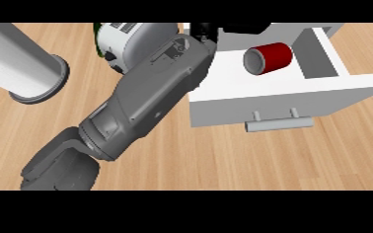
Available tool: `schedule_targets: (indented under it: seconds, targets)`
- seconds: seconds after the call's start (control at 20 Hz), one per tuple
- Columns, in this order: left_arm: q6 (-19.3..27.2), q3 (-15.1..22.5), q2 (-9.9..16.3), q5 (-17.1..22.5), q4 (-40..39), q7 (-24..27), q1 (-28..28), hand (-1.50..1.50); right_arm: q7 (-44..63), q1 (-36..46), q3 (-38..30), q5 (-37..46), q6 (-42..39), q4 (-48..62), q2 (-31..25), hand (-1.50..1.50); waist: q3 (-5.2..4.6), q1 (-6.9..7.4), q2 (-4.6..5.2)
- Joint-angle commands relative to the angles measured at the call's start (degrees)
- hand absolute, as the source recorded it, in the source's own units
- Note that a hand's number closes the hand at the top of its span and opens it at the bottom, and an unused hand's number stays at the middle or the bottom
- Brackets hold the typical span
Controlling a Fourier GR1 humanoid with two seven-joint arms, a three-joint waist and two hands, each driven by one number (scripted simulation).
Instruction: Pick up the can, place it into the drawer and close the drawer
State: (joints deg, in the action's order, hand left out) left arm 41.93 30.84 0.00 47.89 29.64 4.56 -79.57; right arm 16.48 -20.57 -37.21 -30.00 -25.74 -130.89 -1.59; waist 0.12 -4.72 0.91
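Note:
The red can [270, 58] lies on its side inside the open white drawer [277, 97], its grey end facing left. The drawer's grey handle [279, 124] points toward me. My left forearm runs from the lower left up to the drawer's far left corner. Only black bits of the left hand [208, 30] show at the view's top edge, in front of the drawer's back wall and apart from the can. The rest of that hand is cut off. My right hand does not show.
A tall grey cylinder [30, 69] stands on the wooden counter [241, 163] at the far left. A round white and grey container [130, 40] with a green edge sits partly under my forearm, left of the drawer.

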Motion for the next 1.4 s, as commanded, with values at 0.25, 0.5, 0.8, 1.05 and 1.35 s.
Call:
schedule_targets:
  seconds: [0.25,0.5,0.8,1.05,1.35]
  targets:
    - [2.5,2.7,0.0,4.0,-2.9,2.3,-0.9,-1.50,1.4,0.4,-0.9,-1.3,0.5,0.2,-0.8,-1.50,-0.01,0.06,-0.03]
    - [4.4,5.0,0.0,6.6,-2.8,3.4,-1.0,-1.50,1.1,4.0,1.4,2.5,1.9,0.5,-0.3,-1.50,0.01,-0.60,0.39]
    - [4.5,4.9,0.0,9.2,-1.5,7.5,1.1,-1.50,-1.8,3.7,-1.9,3.3,0.1,-2.1,-2.3,-1.50,-0.03,-0.29,0.07]
    - [2.2,3.0,0.0,10.8,-3.0,9.3,-0.7,-1.50,-5.7,7.8,0.8,13.9,-2.2,-6.6,-5.0,-1.50,-0.05,0.54,0.51]
    - [3.0,4.2,0.0,11.7,-2.0,10.8,-2.8,-1.50,-9.8,12.1,4.7,23.6,-2.9,-6.9,-5.8,-1.50,-0.05,1.64,0.23]
